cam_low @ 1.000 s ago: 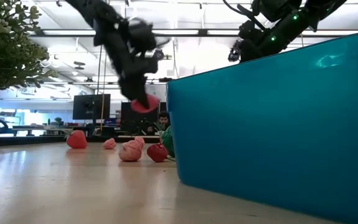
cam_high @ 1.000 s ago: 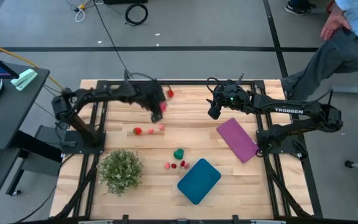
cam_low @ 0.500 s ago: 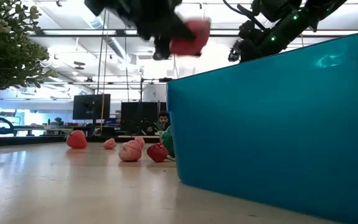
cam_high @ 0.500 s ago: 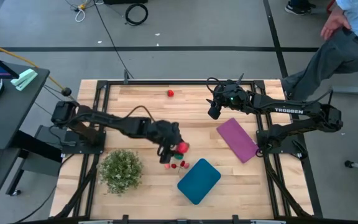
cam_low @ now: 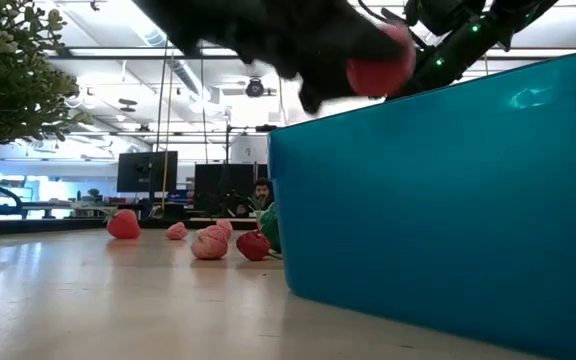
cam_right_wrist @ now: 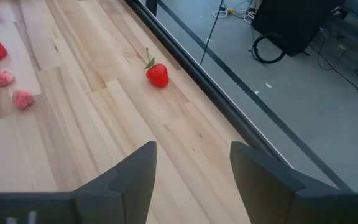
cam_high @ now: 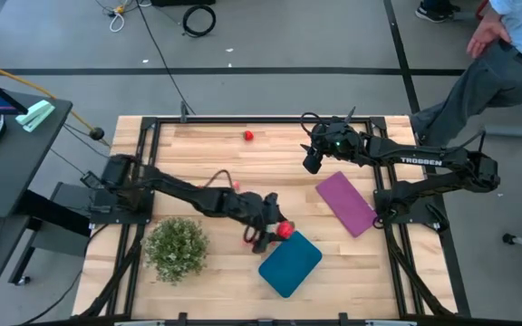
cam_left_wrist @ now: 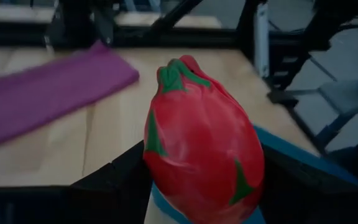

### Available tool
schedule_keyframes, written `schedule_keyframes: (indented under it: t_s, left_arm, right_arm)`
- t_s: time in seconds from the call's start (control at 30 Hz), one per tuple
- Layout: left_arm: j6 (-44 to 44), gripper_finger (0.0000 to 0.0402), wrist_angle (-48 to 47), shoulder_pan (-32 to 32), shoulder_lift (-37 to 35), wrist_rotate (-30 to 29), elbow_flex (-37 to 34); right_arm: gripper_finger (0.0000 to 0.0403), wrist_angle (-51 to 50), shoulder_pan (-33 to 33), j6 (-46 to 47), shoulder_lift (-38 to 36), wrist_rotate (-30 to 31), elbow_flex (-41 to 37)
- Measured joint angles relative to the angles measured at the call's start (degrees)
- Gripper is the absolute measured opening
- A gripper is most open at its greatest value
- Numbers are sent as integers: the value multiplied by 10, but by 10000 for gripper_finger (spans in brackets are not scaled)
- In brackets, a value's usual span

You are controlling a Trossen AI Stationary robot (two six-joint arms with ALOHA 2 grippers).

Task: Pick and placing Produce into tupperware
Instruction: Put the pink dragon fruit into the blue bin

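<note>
A red toy fruit with green patches sits between the fingers of my left gripper, which is shut on it. The gripper hangs over the far left corner of the teal tupperware. In the low view the fruit is above the tupperware's rim. More produce lies on the table: red and pinkish pieces, a red one and one small red piece near the far edge. My right gripper stands open over the far right part of the table, touching nothing. My left gripper pinches the red fruit by its two opposite sides between its two fingers. The fingers come from the table's left, slanting a little downward. The fruit is lifted clear, its green-tipped end pointing away from the gripper.
A flat purple rectangle lies right of the tupperware. A bushy green plant clump stands at the near left. A person stands beyond the table's far right corner. Bare wood shows at the far left.
My left gripper has swung from the far middle of the table toward the near edge and the right, to the tupperware's far left corner. It turned as it went. It has carried the red fruit clear of the table the whole way.
</note>
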Motion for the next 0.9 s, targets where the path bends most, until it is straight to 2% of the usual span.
schedule_keyframes:
  t_s: [0.17,0.33,0.53,0.6,0.77,0.9]
  left_arm:
    - [0,242,-28,-4,75,24,93]
    - [11,247,-173,-6,139,26,207]
    - [-47,237,-317,-5,197,32,309]
    - [-69,240,-349,-5,203,40,317]
    - [-131,248,-378,-2,212,103,312]
    - [-121,241,-384,-4,211,106,313]
  right_arm:
    - [214,-2,0,-1,0,0,0]
    - [214,-7,0,-5,0,0,0]
    - [214,-7,0,-6,0,0,0]
    - [214,-9,0,-6,0,0,0]
    - [214,-18,0,3,0,0,0]
    - [214,-23,0,10,0,0,0]
